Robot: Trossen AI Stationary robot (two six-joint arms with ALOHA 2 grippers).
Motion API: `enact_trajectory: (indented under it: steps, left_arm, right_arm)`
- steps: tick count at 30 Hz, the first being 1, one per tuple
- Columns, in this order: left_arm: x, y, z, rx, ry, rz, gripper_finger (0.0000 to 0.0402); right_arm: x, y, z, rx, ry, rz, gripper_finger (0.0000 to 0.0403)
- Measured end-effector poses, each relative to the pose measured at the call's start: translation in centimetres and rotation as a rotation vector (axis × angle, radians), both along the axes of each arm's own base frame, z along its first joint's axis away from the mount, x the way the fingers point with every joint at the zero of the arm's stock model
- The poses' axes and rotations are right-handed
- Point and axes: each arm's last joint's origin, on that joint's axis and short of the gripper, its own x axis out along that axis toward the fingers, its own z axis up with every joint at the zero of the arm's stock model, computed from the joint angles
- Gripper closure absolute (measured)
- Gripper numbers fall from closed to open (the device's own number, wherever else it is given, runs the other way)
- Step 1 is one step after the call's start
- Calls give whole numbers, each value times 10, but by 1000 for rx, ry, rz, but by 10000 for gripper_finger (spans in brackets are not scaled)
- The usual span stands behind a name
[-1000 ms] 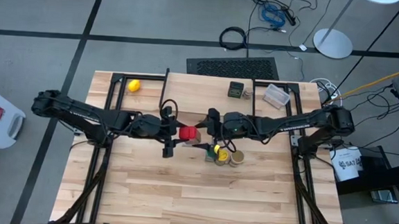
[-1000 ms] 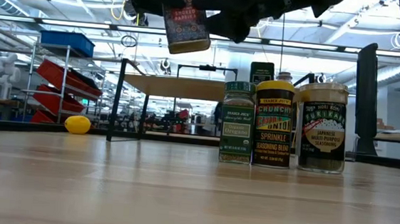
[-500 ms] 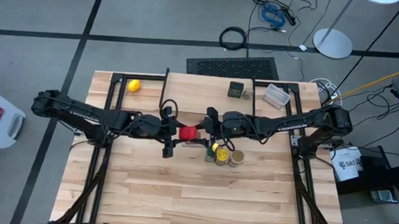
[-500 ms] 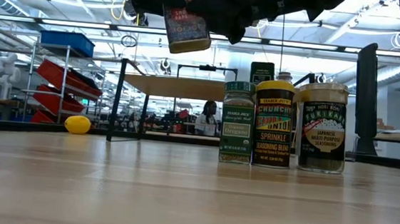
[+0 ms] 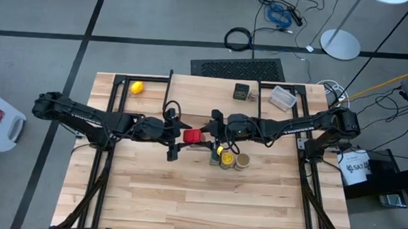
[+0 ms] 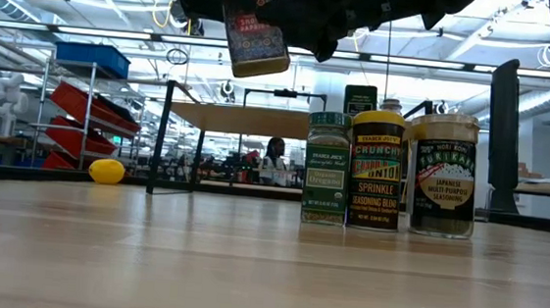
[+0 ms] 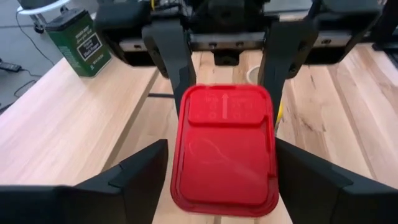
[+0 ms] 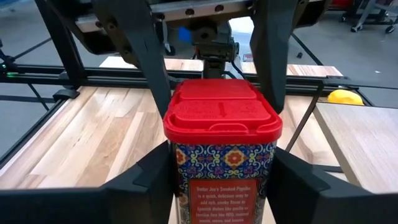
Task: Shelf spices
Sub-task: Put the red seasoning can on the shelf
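Now the whole tabletop (image 5: 185, 198) action sits in the air just above and beside the yellow-lidded jar (image 6: 377, 172). The shelf (image 6: 248, 120) stands well behind that jar and carries a dark green tin and a small jar. The left gripper (image 5: 181, 136) and right gripper (image 5: 206, 136) meet nose to nose beside the jar, on its left-arm side. The green-lidded jar (image 6: 326, 168) and tan round-topped jar (image 6: 442, 177) flank it, still unshelved. The red square tin (image 5: 192, 136) hangs tilted between the two grippers. Since a second ago the right gripper has closed onto the tin's sides, while the left gripper has eased apart and now stands slightly clear of it. That reads as a handover just completed, so carrying the tin to the shelf likely falls to the right arm.
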Motion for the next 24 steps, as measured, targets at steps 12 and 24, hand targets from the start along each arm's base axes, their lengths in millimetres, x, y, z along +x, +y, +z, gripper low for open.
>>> enact_trajectory:
  steps: [12, 24]
  left_arm:
    - [-8, -7, 9, 64, -36, 28, 71]
    - [-33, -9, 27, 69, -80, 44, 70]
  right_arm:
    - [-3, -4, 1, -3, 24, -9, 211]
    - [-20, -15, 18, -32, 44, -32, 210]
